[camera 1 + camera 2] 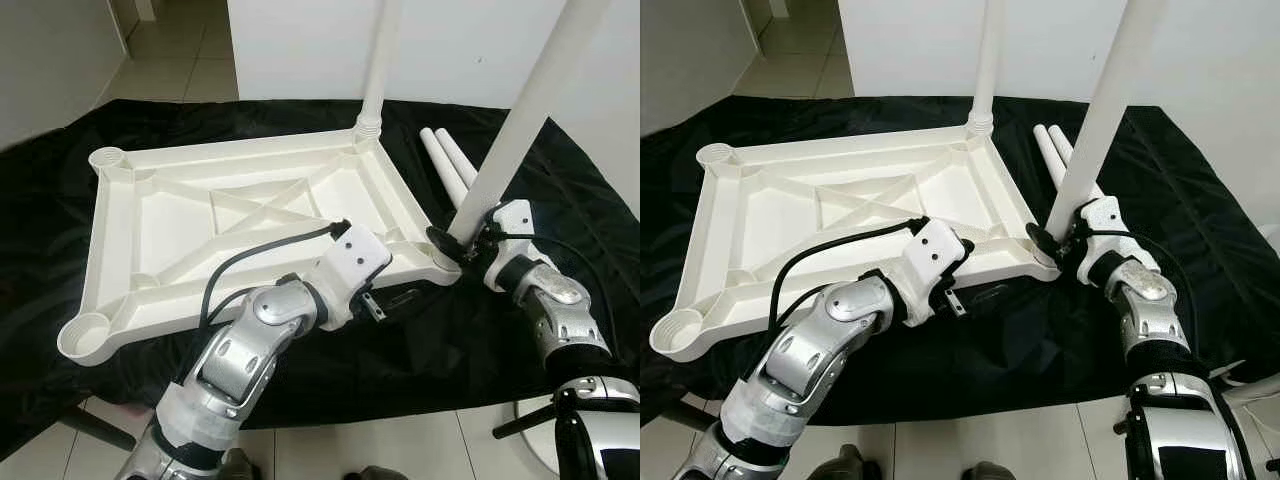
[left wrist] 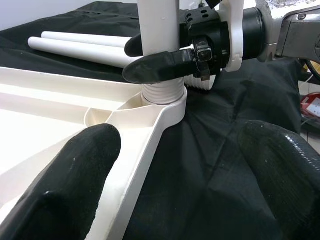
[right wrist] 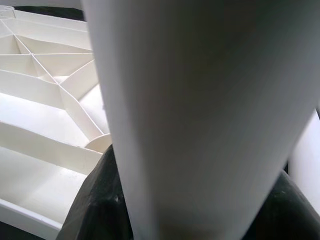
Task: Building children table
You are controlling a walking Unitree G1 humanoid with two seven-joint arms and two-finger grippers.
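The white table top (image 1: 240, 215) lies upside down on the black cloth (image 1: 470, 340). The right gripper (image 1: 462, 240) has its jaws pinching a long white leg (image 1: 525, 110) low down, right above the near right corner socket (image 2: 162, 97). The leg stands almost straight up but leans a bit, so I think it must be tipped upright to screw in well. The left gripper (image 2: 175, 165) sits just beside that corner, jaws spread empty above the table's edge. Another leg (image 1: 378, 60) already stands at the far corner. Two spare legs (image 1: 447, 165) lie close by.
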